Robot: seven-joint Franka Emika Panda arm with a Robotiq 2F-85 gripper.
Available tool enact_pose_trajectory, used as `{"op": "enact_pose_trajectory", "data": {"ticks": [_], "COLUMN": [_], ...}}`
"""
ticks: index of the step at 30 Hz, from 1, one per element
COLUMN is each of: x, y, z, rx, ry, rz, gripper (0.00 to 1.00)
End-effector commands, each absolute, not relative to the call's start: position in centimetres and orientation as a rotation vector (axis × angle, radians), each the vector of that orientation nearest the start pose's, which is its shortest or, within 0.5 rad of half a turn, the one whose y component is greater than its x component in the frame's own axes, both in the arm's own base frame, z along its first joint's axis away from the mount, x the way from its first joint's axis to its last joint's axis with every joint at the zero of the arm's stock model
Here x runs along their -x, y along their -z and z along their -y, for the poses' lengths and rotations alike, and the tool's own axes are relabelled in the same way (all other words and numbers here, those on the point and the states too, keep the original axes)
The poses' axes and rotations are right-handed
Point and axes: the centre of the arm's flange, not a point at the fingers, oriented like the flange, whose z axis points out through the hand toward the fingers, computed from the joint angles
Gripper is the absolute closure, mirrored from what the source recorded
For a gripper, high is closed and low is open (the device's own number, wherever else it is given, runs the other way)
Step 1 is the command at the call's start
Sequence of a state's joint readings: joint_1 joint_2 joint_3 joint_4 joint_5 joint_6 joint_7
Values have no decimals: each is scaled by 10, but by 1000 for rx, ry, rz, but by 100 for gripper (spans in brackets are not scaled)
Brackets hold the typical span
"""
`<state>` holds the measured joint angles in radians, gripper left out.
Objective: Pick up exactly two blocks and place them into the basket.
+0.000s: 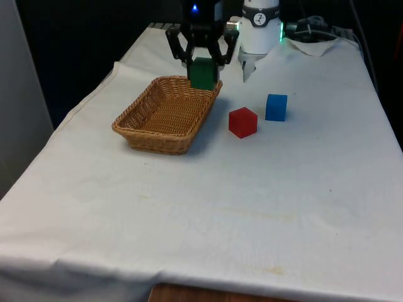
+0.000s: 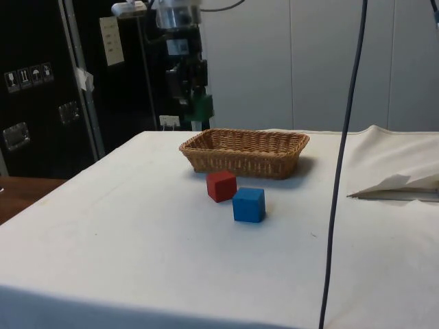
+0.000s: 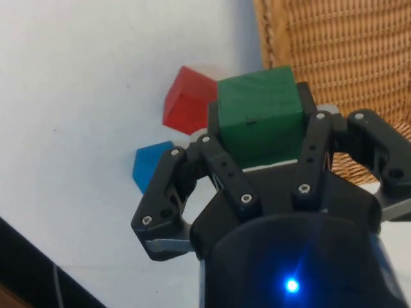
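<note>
My gripper (image 1: 203, 68) is shut on a green block (image 1: 203, 73), held in the air above the right rim of the wicker basket (image 1: 165, 119). In the side view the green block (image 2: 202, 107) hangs above the basket's (image 2: 243, 152) left end. The wrist view has the green block (image 3: 260, 117) clamped between the fingers, with the basket's rim (image 3: 334, 45) beside it. A red block (image 1: 242, 122) and a blue block (image 1: 276, 107) sit on the cloth at the front view's right of the basket, close together. I see nothing inside the basket.
A crumpled white cloth or paper (image 1: 312, 44) lies at the far right corner near the robot's base. A black cable (image 2: 343, 157) hangs down through the side view. Open cloth stretches across the near half of the table.
</note>
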<state>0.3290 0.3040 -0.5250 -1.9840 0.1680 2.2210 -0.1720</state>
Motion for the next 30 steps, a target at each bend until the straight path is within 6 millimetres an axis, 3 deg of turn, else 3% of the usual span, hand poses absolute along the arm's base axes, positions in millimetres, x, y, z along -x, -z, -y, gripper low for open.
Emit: {"op": "enact_pose_trajectory", "data": {"ticks": [1, 11, 30], "x": [-588, -586, -588], "y": [-329, -309, -261], "z": [106, 129, 148], "rx": [3152, 3165, 3197], "ry": [-18, 1, 9], "rz": [-159, -106, 0], "gripper": [100, 100, 100]}}
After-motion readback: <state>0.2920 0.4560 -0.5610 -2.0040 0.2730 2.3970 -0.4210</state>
